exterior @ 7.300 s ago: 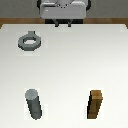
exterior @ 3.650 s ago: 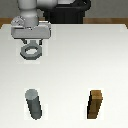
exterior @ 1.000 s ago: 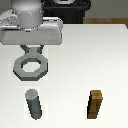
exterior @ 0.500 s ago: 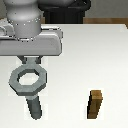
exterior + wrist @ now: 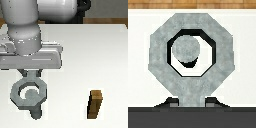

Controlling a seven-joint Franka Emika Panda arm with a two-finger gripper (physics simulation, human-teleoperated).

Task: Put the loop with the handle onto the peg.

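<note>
The loop with the handle (image 5: pixel 22 95) is a flat grey octagonal ring, held by its tab handle in my gripper (image 5: pixel 30 75), which is shut on it. The ring hangs level in the air directly over the peg (image 5: pixel 34 105), a grey upright cylinder near the front at the exterior view's left. The peg's round top shows inside the ring's hole. In the wrist view the ring (image 5: pixel 158 55) frames the peg's top (image 5: pixel 185 50), which sits a little off the hole's centre. My fingertips show below the hand, one on each side of the handle.
A brown rectangular wooden block (image 5: pixel 95 104) stands upright on the white table (image 5: pixel 95 55) at the exterior view's right, well apart from the peg. My arm and hand fill the upper part of the exterior view's left.
My gripper has carried the ring forward from the back of the table to right over the peg. The peg's top now shows through the ring's hole.
</note>
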